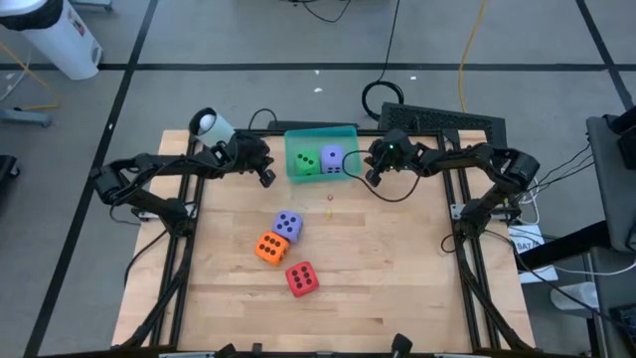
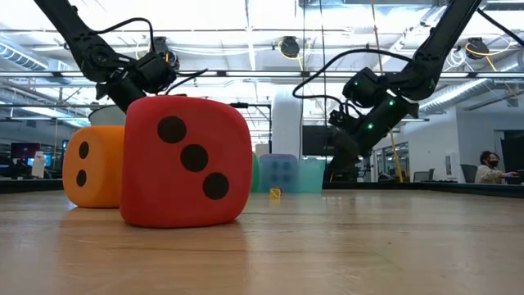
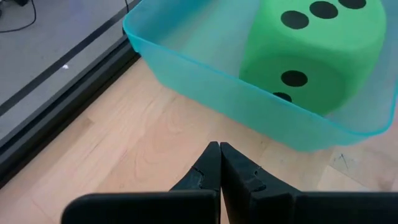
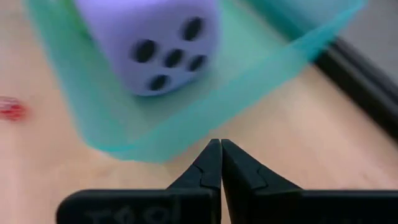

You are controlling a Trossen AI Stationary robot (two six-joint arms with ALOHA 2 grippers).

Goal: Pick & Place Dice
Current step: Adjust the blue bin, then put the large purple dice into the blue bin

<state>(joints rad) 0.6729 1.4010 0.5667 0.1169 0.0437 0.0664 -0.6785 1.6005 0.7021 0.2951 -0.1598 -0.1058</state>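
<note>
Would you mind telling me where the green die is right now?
In the high view, the green die sits inside the teal tray at the table's far edge, on the tray's left side beside a purple die, between the two grippers.

A teal tray (image 1: 320, 134) is set at the table's (image 1: 397, 278) twelve o'clock edge. A small red and yellow object (image 1: 330, 197) is seen just at the tray's six o'clock. A white cylinder (image 1: 72, 45) is placed on the floor toward ten o'clock.

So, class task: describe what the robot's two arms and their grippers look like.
Both arms are dark, slender and jointed, with black cables looping along them. The left gripper and right gripper each end in two black wedge-shaped fingers tapering to points. A green light glows on the right arm's wrist.
</note>
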